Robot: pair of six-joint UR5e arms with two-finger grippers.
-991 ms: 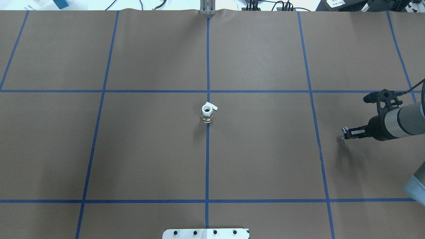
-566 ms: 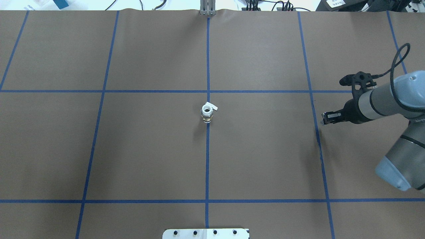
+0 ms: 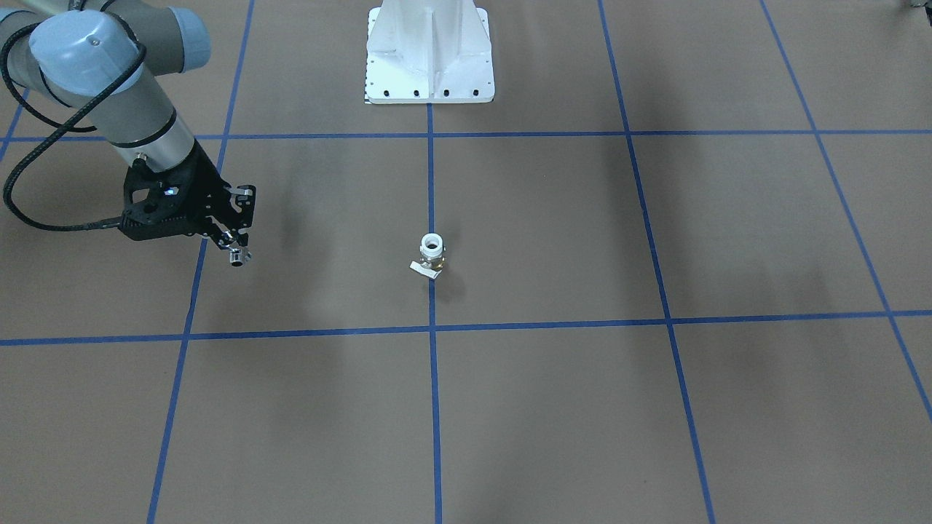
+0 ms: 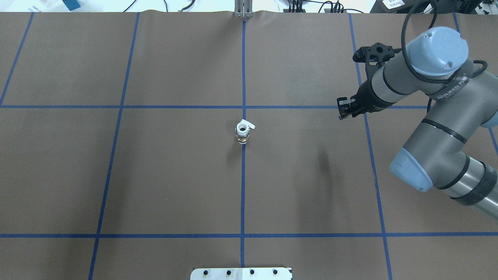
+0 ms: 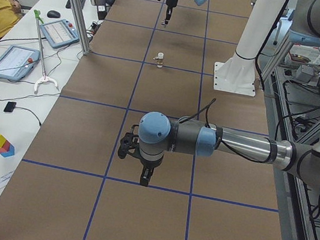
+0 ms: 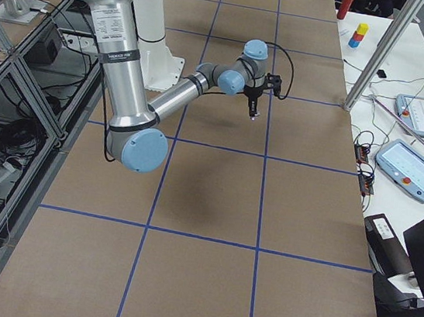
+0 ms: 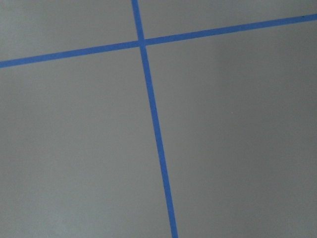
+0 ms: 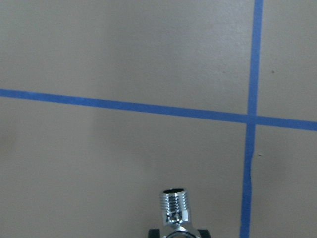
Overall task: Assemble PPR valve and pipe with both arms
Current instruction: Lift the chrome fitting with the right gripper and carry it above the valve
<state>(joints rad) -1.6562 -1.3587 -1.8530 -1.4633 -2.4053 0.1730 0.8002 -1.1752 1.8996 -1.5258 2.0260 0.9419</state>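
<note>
The PPR valve [image 4: 242, 133] stands upright on the centre tape line, white collar up and lever tab to its right; it also shows in the front view [image 3: 432, 255] and the left view [image 5: 160, 60]. My right gripper [image 4: 342, 113] hangs above the table to the valve's right, well apart from it, and is shut on the chrome pipe [image 3: 238, 255]. The right wrist view shows the pipe's threaded open end [image 8: 174, 206] pointing away from the jaws. My left gripper [image 5: 145, 177] shows only in the left view, low over the table; I cannot tell whether it is open or shut.
The white pedestal base [image 3: 429, 51] stands at the robot's side of the table. Blue tape lines [image 7: 156, 134] grid the brown table cover. A metal post [image 4: 243, 9] stands at the far edge. A desk with tablets [image 5: 17, 61] runs along the operators' side.
My right arm has swung in from the table's right edge toward the centre and farther from the robot, carrying the pipe. The valve has not moved.
</note>
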